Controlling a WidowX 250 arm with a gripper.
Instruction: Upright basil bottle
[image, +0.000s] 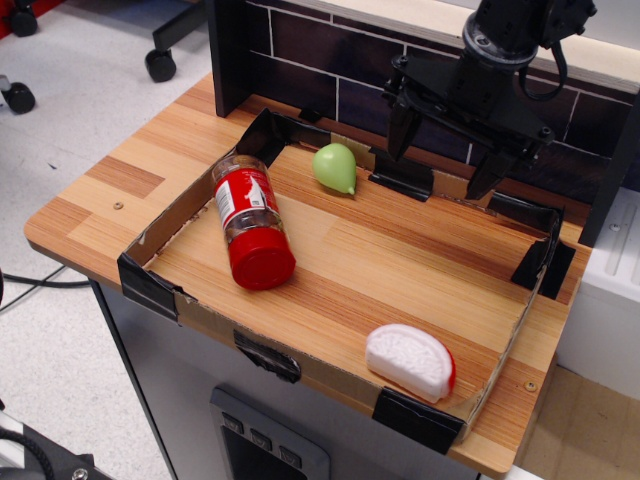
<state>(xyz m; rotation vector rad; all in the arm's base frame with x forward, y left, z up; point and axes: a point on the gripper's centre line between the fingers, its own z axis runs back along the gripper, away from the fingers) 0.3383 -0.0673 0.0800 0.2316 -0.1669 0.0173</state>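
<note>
The basil bottle (248, 219) lies on its side at the left of the wooden tabletop, red cap pointing toward the front, clear base toward the back. Its red-white-green label faces up. My gripper (443, 152) hangs at the back right, well apart from the bottle and above the surface. Its two black fingers (402, 128) are spread wide with nothing between them.
A low cardboard wall (160, 232) with black tape corners rings the work area. A small green pear (336, 167) sits at the back, just beyond the bottle. A white half-round piece with a red edge (411, 360) lies at the front right. A dark brick-pattern backboard (330, 60) stands behind.
</note>
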